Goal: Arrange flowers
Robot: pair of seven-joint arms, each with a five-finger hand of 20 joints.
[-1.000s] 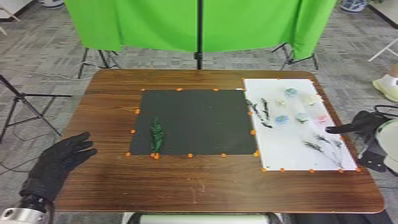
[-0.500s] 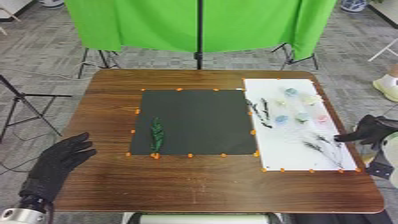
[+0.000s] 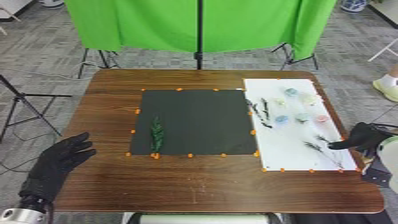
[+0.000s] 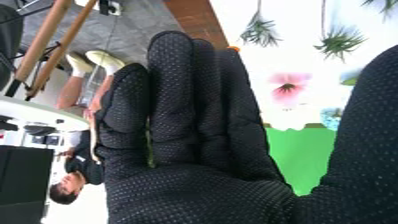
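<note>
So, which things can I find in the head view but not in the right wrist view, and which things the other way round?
Head view: the left hand, the dark mat, the leafy green stem on it and the dark twigs.
Right wrist view: two brown poles and the dark centre of the pink flower.
Both: the right hand, that flower, the white sheet and the green cloth.

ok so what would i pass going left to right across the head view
left hand, green leafy stem, dark twigs, nearer blue flower, nearer pale green flower, pink flower, right hand
</note>
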